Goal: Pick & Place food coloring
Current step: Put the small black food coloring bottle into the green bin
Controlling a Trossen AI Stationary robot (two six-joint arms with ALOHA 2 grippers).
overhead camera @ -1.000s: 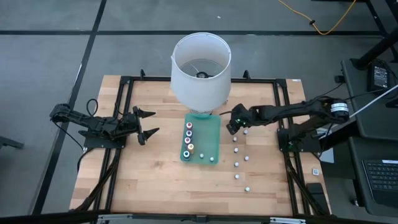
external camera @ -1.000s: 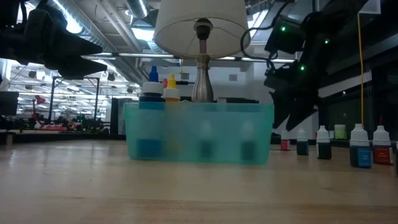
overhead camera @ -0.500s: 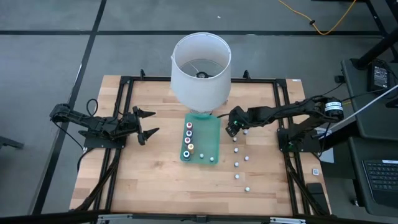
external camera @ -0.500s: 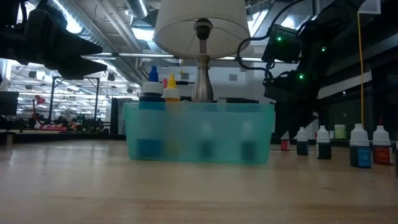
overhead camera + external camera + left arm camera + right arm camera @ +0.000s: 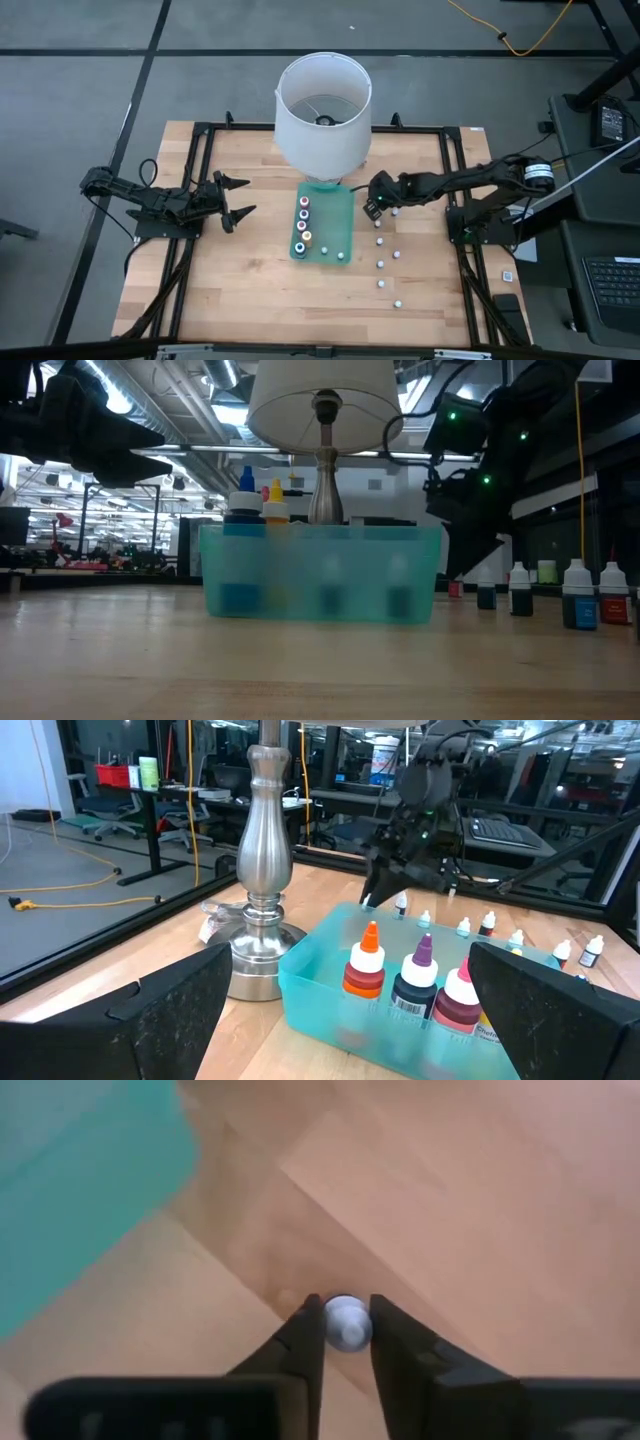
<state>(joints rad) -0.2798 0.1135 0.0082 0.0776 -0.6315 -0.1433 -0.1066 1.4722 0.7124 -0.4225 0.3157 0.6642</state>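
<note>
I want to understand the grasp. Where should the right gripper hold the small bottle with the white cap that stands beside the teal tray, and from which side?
Probably by the round white cap, coming straight down from above. The bottle stands upright and apart from the teal tray, so its top is free. The right gripper has a finger on each side of the cap.

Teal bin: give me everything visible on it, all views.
The teal bin is a translucent, plastic-looking rectangular tub standing flat on the wooden table just in front of the lamp base, apart from it. Along one side it holds a row of upright food coloring bottles with orange, purple, red, yellow and blue tips; a few white-capped ones sit at its near end. The right gripper works beside it, closed around a loose white-capped bottle on the table. The left gripper waits, open.
</note>
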